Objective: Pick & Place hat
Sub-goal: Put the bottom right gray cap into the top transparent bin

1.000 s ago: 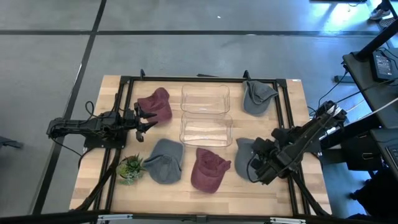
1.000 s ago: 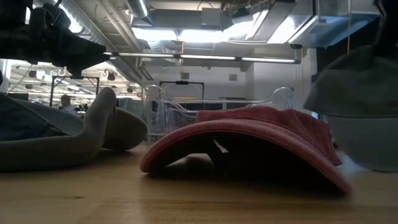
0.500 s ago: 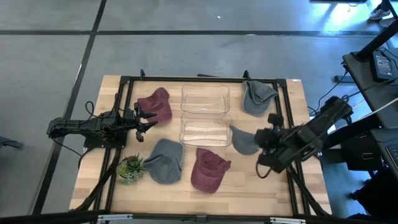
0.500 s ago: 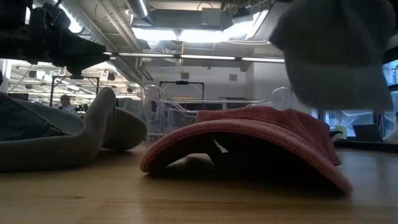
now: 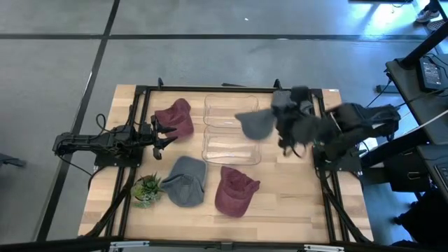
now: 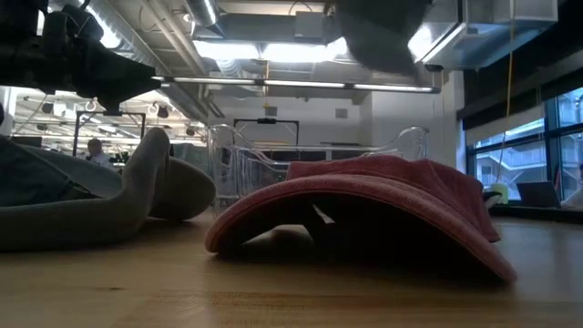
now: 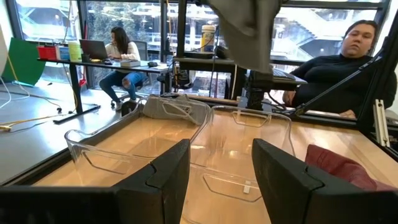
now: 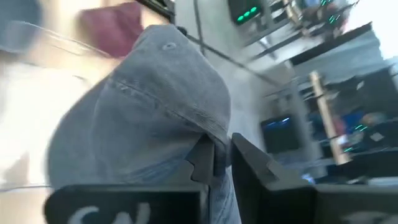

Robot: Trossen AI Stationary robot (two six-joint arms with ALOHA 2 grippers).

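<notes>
My right gripper (image 8: 221, 160) is shut on a grey denim cap (image 5: 255, 124) and carries it in the air by the right edge of the two clear bins (image 5: 231, 129). The same cap shows high up in the low view (image 6: 383, 29) and in the left wrist view (image 7: 245, 28). My left gripper (image 5: 165, 134) waits open at the table's left, beside a maroon cap (image 5: 175, 117) and apart from it. Another grey cap (image 5: 185, 180) and another maroon cap (image 5: 234, 190) lie on the table's near part. My right gripper pinches the grey cap between its two fingers (image 8: 202, 158) at the crown's lower edge (image 8: 186, 140), on the side away from the top button (image 8: 168, 45). The cap is lifted clear and reaches out from the fingers toward the table's left.
A third grey cap (image 5: 283, 103) lies at the far right corner, partly under the right arm. A small potted plant (image 5: 145, 190) stands near the left front. A black frame (image 5: 140, 98) runs around the table. People sit at desks beyond the table (image 7: 348, 68).
My right gripper has risen from the table's near right part and swung toward the far edge and the left, carrying the grey cap. The cap has come off the table and now hangs clear by the right edge of the bins. The left arm has kept still.
</notes>
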